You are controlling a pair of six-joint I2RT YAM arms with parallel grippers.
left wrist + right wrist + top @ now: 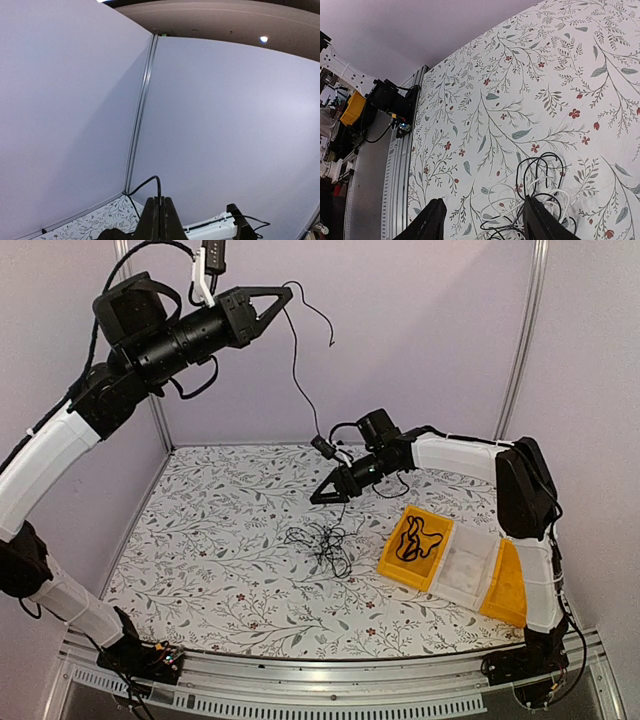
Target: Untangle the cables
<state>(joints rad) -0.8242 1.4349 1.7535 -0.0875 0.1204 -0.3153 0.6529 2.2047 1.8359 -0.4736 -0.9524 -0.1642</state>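
Observation:
My left gripper [284, 296] is raised high near the back wall and is shut on a thin black cable [295, 370]. The cable hangs down past my right wrist. In the left wrist view the closed gripper [160, 202] pinches this cable [149, 181] at its tip. A tangle of black and white cables [322, 540] lies on the floral table. My right gripper [328, 497] hovers just behind it, open and empty. In the right wrist view the tangle [542, 192] lies by the right finger [540, 220] of the open gripper [485, 220].
A yellow bin [392, 558] holding a coiled black cable [418, 538] stands right of the tangle. A clear bin [465, 565] and a second yellow bin [506, 585] lie beside it. Lilac walls enclose the back and sides. The table's metal front edge [400, 165] shows in the right wrist view.

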